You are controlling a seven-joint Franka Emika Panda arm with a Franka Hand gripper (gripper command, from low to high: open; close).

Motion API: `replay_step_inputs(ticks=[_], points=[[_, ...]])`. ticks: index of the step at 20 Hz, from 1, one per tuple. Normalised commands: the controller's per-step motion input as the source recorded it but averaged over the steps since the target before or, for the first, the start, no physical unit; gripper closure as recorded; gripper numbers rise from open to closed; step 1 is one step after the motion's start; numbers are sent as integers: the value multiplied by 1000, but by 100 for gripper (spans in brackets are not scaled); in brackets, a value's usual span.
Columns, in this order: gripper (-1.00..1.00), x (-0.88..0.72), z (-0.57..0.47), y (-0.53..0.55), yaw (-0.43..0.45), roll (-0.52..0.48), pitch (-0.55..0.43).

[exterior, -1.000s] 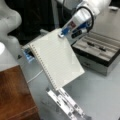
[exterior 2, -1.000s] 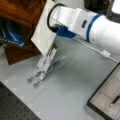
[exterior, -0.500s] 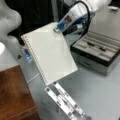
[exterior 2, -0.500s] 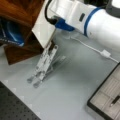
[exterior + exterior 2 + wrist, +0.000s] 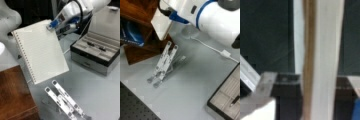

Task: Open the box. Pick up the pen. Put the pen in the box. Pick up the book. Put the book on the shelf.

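Above the metal stand (image 5: 65,102), the book (image 5: 41,53) is hanging tilted in the air, the gripper (image 5: 52,25) clamping its top corner; behind, the box (image 5: 96,53) is lying open with the pen (image 5: 96,45) inside.

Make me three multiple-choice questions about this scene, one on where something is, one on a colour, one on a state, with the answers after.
1. Where is the book?
A. flat on the table
B. held up in the air by the gripper
C. inside the box

2. What colour is the shelf?
A. reddish-brown
B. green
C. white

3. What state is the box in?
A. lid shut
C. tipped on its side
B. open, pen inside

Answers:
1 B, the gripper clamps the book's top edge above the metal stand.
2 A, polished brown wood.
3 B, the compartments show, holding a dark pen.
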Motion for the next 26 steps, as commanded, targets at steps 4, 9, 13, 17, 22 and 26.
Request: replay_step_inputs(ticks=[4, 9, 13, 17, 22, 26], points=[[100, -215, 238, -346, 14, 48, 44], [100, -297, 177, -402, 117, 34, 12], [100, -388, 101, -338, 207, 24, -21], [100, -421, 25, -263, 282, 16, -52], [100, -442, -20, -288, 347, -4, -71], [100, -451, -9, -281, 347, -56, -84]])
